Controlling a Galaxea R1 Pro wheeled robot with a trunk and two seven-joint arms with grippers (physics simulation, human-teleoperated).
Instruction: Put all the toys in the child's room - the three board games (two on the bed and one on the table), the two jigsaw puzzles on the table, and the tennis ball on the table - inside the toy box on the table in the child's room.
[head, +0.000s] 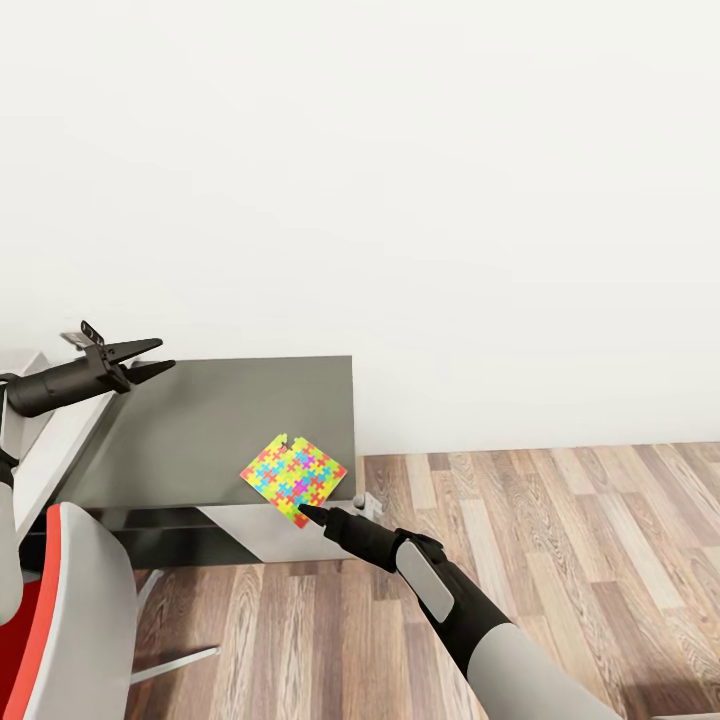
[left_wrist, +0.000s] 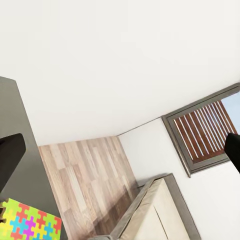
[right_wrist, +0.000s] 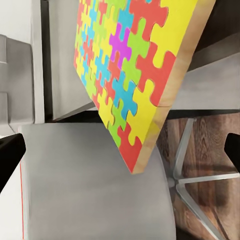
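Observation:
One jigsaw puzzle (head: 293, 480), a thin sheet of yellow, pink, blue and green pieces, lies on the dark grey corner section of the table (head: 200, 420), its near corner jutting past the front edge. My right gripper (head: 306, 514) sits just to the right of that corner and is open; in the right wrist view the puzzle (right_wrist: 130, 75) hangs between and beyond the widely spread fingers (right_wrist: 10, 155). My left gripper (head: 155, 358) hovers open above the table's left part, holding nothing. The left wrist view catches a corner of the puzzle (left_wrist: 30, 222).
A red chair with a grey back (head: 85, 600) stands at the lower left, close under the table's front; its metal base (right_wrist: 195, 180) rests on the wood-plank floor (head: 550, 540). A white wall rises behind the table. A slatted window (left_wrist: 205, 127) shows in the left wrist view.

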